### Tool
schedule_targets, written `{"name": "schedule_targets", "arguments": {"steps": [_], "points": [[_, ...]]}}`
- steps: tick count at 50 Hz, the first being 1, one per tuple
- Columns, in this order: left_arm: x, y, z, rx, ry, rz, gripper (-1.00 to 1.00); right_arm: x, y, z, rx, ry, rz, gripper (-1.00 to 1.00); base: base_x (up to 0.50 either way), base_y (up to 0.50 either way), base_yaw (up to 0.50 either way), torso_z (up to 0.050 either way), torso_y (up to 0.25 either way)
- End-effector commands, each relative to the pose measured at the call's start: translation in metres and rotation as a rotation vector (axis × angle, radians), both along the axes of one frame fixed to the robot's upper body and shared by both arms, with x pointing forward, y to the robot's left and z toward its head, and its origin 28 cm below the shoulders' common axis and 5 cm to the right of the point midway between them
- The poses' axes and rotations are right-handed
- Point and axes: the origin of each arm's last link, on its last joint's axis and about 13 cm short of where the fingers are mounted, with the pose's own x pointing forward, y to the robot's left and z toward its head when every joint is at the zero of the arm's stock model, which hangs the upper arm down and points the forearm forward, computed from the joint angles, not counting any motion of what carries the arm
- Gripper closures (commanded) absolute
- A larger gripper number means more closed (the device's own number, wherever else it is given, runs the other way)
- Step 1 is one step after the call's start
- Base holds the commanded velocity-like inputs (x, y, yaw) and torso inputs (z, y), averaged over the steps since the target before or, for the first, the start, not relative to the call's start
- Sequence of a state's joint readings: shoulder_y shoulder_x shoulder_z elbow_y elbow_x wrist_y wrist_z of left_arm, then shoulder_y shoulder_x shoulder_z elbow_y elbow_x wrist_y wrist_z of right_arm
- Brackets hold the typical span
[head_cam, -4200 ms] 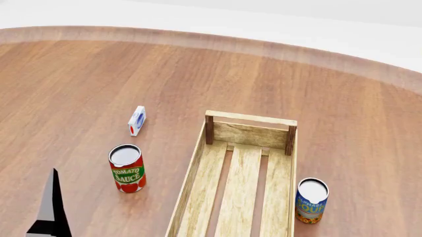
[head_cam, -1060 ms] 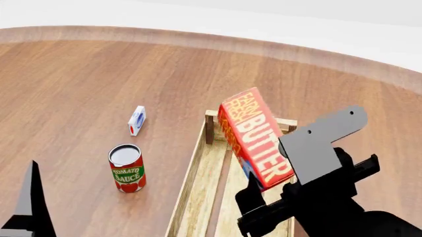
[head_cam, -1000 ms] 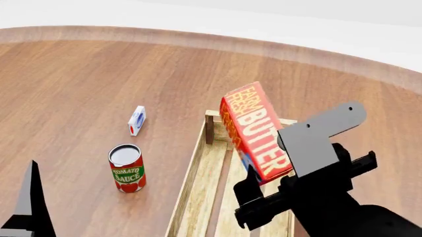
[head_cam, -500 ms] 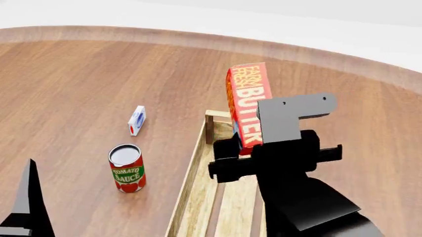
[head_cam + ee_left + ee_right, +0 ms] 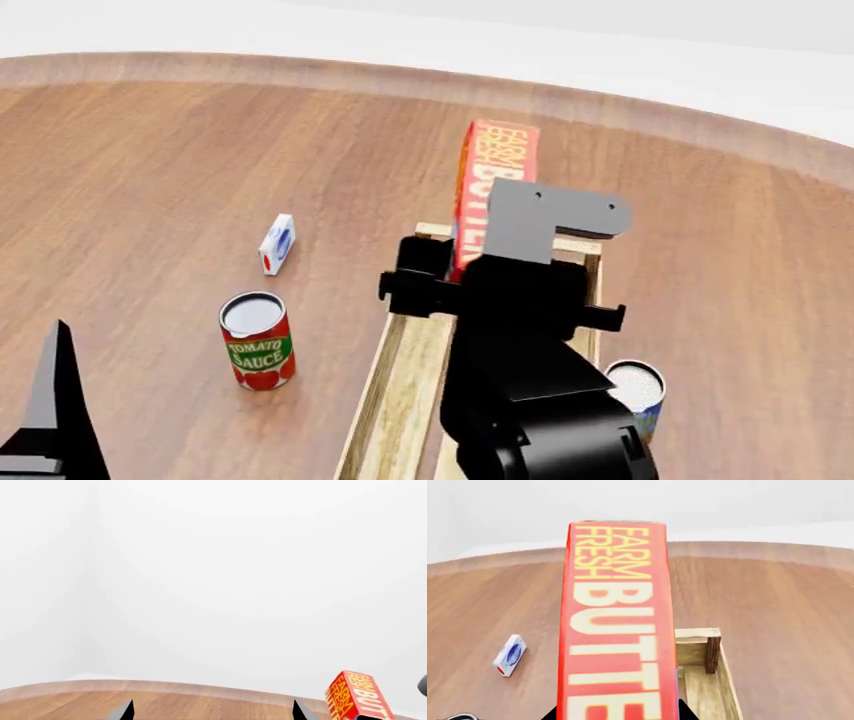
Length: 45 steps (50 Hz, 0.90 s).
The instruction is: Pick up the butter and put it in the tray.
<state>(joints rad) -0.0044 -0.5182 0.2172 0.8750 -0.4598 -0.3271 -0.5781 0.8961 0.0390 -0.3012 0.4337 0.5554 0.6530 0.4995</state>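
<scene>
The butter (image 5: pixel 497 165) is a red-orange box with yellow and white letters. My right gripper (image 5: pixel 470 268) is shut on its lower end and holds it upright in the air, over the far end of the tray (image 5: pixel 384 392). In the right wrist view the butter (image 5: pixel 616 625) fills the middle between the gripper's (image 5: pixel 617 715) dark fingertips, with the tray's far corner post (image 5: pixel 712 650) beside it. The butter also shows in the left wrist view (image 5: pixel 357 695). My left gripper (image 5: pixel 212 714) is open and empty, low at the near left; one of its fingers (image 5: pixel 56 400) shows in the head view.
A tomato sauce can (image 5: pixel 258 342) stands left of the tray. A small white-blue-red carton (image 5: pixel 276 244) stands farther back left, also in the right wrist view (image 5: pixel 510 655). Another can (image 5: pixel 638 392) stands right of the tray, partly behind my right arm. The round table's far edge (image 5: pixel 400 85) curves behind.
My right arm came into view holding the butter and swung left and farther out. The butter went from tilted to upright. The left gripper has barely moved.
</scene>
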Motion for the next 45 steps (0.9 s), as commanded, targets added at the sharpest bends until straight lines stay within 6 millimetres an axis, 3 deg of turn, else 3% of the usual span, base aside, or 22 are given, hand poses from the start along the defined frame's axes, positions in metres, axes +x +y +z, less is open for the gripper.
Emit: {"name": "schedule_targets", "arguments": {"steps": [1, 15, 34, 45], "points": [[0.0, 0.0, 0.0, -0.004, 0.002, 0.0, -1.0, 0.016, 0.01, 0.0, 0.059, -0.008, -0.067, 1.0, 0.0, 0.0, 0.0, 0.0, 0.0], [0.0, -0.001, 0.0, -0.002, 0.004, -0.002, -1.0, 0.017, 0.015, -0.023, -0.168, 0.214, -0.214, 1.0, 0.0, 0.0, 0.0, 0.0, 0.001], [0.0, -0.001, -0.001, -0.006, 0.003, -0.007, -1.0, 0.015, 0.024, -0.035, -0.223, 0.253, -0.148, 1.0, 0.0, 0.0, 0.0, 0.001, 0.002], [0.001, -0.001, -0.002, -0.005, 0.006, -0.006, -1.0, 0.012, 0.022, -0.053, -0.199, 0.292, -0.13, 1.0, 0.0, 0.0, 0.0, 0.001, 0.001]]}}
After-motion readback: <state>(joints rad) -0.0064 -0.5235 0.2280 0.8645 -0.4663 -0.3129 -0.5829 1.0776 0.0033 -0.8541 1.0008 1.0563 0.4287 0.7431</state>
